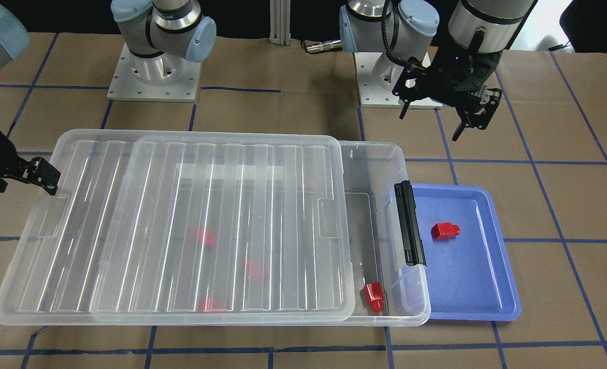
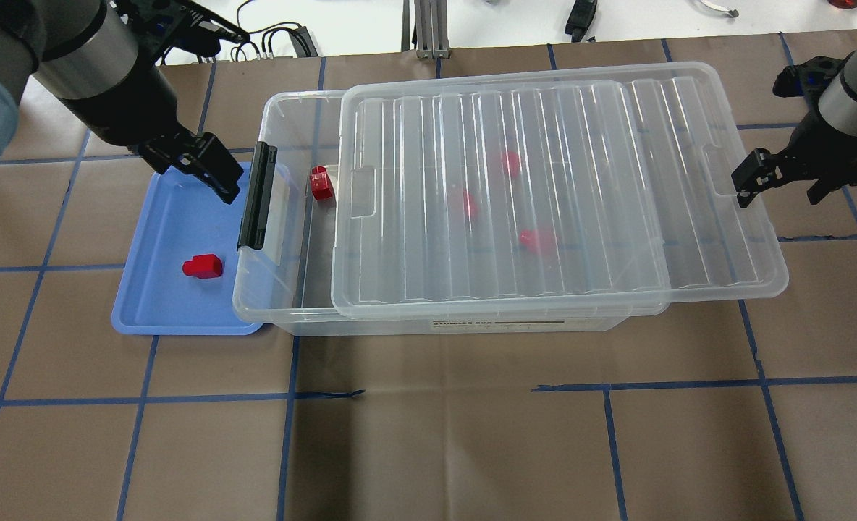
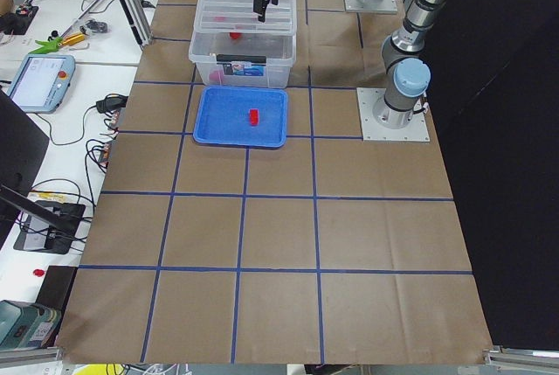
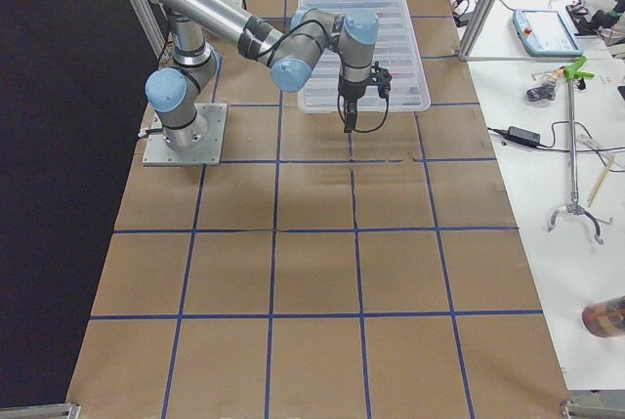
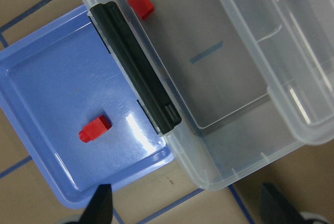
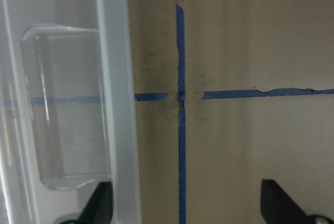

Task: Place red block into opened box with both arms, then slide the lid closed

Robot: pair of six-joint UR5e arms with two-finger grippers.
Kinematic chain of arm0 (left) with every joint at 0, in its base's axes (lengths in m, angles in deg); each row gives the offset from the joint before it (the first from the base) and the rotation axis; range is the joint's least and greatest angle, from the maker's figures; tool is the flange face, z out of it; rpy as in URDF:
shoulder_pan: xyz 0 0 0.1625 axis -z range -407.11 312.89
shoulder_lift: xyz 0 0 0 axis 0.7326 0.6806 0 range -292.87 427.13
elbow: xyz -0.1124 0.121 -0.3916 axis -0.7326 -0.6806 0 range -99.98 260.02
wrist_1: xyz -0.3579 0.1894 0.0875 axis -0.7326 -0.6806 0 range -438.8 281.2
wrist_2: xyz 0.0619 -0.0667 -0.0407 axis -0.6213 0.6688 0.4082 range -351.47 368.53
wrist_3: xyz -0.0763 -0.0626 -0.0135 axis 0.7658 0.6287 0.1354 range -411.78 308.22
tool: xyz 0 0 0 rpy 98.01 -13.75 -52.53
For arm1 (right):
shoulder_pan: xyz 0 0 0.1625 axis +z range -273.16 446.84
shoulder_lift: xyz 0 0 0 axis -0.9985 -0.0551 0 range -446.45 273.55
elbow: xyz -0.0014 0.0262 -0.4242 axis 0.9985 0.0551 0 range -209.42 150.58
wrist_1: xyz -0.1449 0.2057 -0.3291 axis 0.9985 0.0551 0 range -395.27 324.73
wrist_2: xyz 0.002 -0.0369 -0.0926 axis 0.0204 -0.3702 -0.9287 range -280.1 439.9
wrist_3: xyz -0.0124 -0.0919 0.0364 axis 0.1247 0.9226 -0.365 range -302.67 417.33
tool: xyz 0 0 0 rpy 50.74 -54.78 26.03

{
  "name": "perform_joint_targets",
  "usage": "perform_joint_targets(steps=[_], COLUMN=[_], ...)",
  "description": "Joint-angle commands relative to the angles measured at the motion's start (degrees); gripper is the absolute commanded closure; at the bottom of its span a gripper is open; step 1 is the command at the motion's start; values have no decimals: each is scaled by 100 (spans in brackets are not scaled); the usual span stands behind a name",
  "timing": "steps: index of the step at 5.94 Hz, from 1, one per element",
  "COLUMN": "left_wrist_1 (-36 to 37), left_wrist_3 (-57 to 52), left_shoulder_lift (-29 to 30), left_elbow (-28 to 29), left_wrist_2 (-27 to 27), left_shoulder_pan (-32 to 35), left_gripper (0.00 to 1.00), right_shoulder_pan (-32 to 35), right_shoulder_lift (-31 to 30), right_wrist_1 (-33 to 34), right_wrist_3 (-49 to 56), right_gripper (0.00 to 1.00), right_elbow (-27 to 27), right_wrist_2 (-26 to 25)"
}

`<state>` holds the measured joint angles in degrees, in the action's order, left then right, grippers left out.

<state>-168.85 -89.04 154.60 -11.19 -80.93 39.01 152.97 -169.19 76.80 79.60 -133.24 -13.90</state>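
One red block [image 2: 203, 266] lies on the blue tray [image 2: 146, 307], also seen in the left wrist view [image 5: 95, 129]. A second red block [image 2: 320, 182] sits in the uncovered end of the clear box [image 2: 284, 116], near its black clip [image 2: 256, 195]. Three more red blocks show blurred under the lid [image 2: 566, 123]. The lid covers most of the box and overhangs its end on my right. My left gripper [image 1: 431, 123] hangs open and empty above the tray's robot-side edge. My right gripper [image 1: 16, 184] is open, one finger [image 6: 99, 203] at the lid's short edge by its tab.
The blue tray abuts the box's clip end. The two arm bases [image 1: 152, 77] [image 1: 385, 77] stand on the robot side of the box. Blue tape lines grid the brown table. Benches with cables and devices [image 3: 39, 82] run along the operators' side.
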Motion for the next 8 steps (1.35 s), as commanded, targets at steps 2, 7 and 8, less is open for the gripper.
perform_joint_targets(steps=[2, 7, 8], left_wrist_1=[318, 2148, 2602], left_wrist_3=[-3715, -6583, -7027], left_shoulder_lift=[173, 1673, 1912], left_elbow=[-491, -1408, -1582], left_wrist_2=[8, 8, -1], left_shoulder_pan=[-919, -1458, -1458], left_gripper=[2, 2, 2], right_shoulder_pan=[-669, -979, -805], right_shoulder_lift=[-6, -242, -408], right_wrist_1=[25, -140, -794], right_wrist_3=[558, 386, 1], right_gripper=[0, 0, 0], right_elbow=[20, 168, 509], right_wrist_2=[-25, -236, -158])
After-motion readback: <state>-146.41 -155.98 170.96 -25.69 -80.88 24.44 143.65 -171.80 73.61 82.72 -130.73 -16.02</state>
